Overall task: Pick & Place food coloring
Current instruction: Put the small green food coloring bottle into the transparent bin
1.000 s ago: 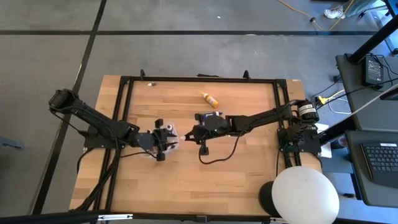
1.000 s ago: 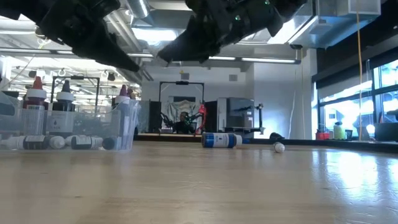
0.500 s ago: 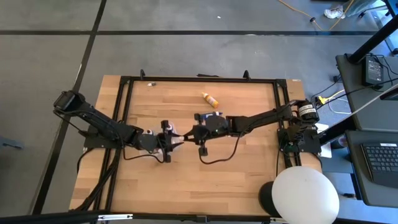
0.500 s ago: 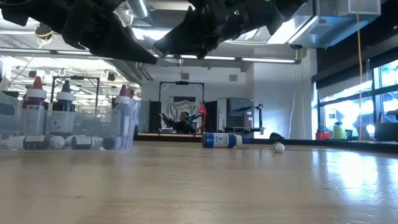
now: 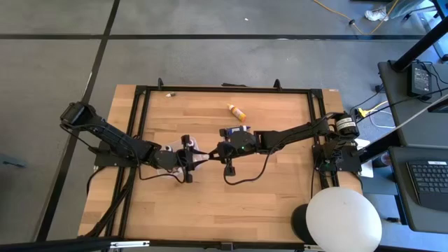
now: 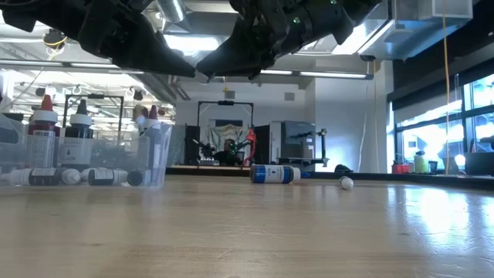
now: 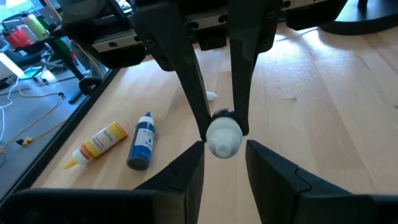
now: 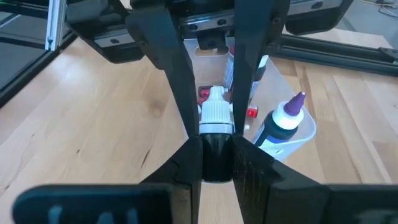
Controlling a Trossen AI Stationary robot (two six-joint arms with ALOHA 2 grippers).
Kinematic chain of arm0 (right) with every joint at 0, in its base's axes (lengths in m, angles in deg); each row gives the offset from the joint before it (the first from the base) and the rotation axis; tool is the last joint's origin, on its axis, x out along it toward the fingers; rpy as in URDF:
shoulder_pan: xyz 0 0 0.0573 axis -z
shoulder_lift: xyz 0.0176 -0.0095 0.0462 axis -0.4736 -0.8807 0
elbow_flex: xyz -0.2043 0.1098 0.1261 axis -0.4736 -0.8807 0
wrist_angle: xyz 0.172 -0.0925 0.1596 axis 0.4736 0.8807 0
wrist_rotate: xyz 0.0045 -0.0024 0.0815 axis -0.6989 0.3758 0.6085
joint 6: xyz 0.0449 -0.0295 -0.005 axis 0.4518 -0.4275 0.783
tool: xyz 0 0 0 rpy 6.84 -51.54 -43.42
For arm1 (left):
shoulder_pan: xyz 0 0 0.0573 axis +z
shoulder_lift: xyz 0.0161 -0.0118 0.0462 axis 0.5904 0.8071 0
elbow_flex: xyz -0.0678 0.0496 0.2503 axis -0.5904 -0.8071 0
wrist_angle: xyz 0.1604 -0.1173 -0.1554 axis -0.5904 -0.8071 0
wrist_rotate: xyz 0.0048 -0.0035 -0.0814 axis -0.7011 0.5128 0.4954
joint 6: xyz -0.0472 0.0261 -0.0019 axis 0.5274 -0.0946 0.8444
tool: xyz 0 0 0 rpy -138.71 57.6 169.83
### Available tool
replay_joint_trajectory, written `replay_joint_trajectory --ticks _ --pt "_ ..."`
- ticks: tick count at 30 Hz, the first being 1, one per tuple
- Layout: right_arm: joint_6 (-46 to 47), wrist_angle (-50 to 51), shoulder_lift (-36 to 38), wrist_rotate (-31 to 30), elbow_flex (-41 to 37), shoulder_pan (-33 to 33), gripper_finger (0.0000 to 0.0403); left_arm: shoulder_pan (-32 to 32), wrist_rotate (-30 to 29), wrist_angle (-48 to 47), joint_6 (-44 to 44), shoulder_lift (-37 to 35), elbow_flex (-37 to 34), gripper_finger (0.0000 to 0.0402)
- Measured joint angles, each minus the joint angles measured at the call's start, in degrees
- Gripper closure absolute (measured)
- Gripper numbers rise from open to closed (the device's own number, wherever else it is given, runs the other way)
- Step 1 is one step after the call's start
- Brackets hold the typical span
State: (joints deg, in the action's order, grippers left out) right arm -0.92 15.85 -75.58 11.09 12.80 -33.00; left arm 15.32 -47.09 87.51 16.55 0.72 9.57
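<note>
Both arms meet near the middle of the wooden counter [image 5: 210, 203] in the high view, reaching in from the left and right edges of the frame. The right gripper [image 8: 216, 146] has its jaws clenched on a small dark bottle [image 8: 216, 140] with a white cap, held between them with the cap pointing away from the wrist. The left gripper [image 7: 222, 134] faces it from the other side — its jaws stand at either side of that bottle's white cap [image 7: 222, 138], very close to it, though whether they press on it I cannot tell.

Just behind the held bottle in the right wrist view sits the clear tray [image 8: 305, 134], with a dark bottle with a purple tip [image 8: 283, 121] standing upright inside and more bottles behind it. In the low view the tray [image 6: 116, 162] is at the left of the frame — it holds upright bottles with red and dark caps and several small bottles lying flat on its floor.

Two loose bottles lie on their sides on the counter in the upper middle of the high view: an orange-yellow bottle [image 5: 236, 110] and, nearer the arms, a blue bottle [image 7: 142, 142]. A small white bit [image 6: 347, 183] lies on the counter right of the blue bottle in the low view.
</note>
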Motion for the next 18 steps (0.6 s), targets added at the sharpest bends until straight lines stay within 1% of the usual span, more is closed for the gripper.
replay_joint_trajectory --ticks 10,18 --pt "0.0 2.6 0.0 -0.1 0.0 0.0 0.0328 0.0 0.1 0.3 -0.6 0.0 0.0 0.0292" --pt "-0.2 2.3 0.0 -0.1 0.0 0.0 0.0328 0.0 0.1 0.5 -1.4 0.0 0.0 0.0301"
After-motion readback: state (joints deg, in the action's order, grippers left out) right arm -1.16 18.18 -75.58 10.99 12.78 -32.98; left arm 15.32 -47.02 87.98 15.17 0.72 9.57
